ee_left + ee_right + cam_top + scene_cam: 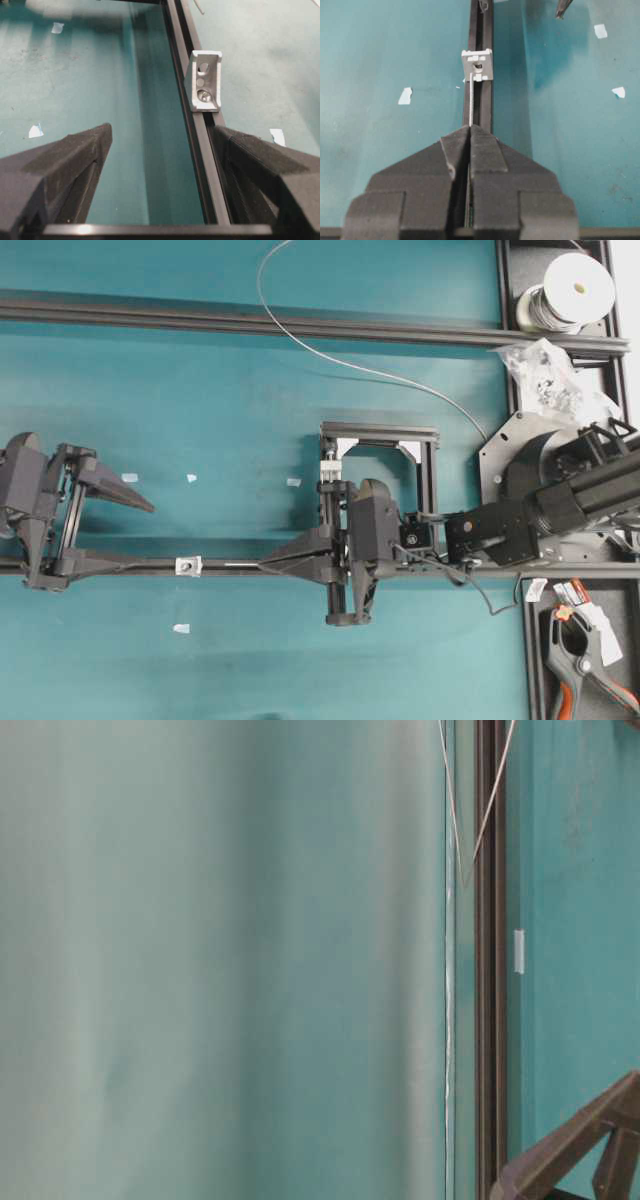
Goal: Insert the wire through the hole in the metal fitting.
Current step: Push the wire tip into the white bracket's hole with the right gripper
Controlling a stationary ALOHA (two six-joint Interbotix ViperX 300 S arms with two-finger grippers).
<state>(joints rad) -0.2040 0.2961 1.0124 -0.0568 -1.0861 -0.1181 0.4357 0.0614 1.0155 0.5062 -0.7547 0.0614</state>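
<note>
The metal fitting (477, 65) sits on the black rail (481, 110). The right gripper (470, 129), jaws closed on the wire (471, 102), holds its tip just short of the fitting. Beyond the fitting, the left gripper (160, 137) hangs with jaws wide apart, straddling the rail.

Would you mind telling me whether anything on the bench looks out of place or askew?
Nothing looks damaged or spilled. The oddities are small: white tape scraps scattered over the teal mat, and the wire trailing loosely across the black rail. The metal fitting sits squarely on its rail.
</note>
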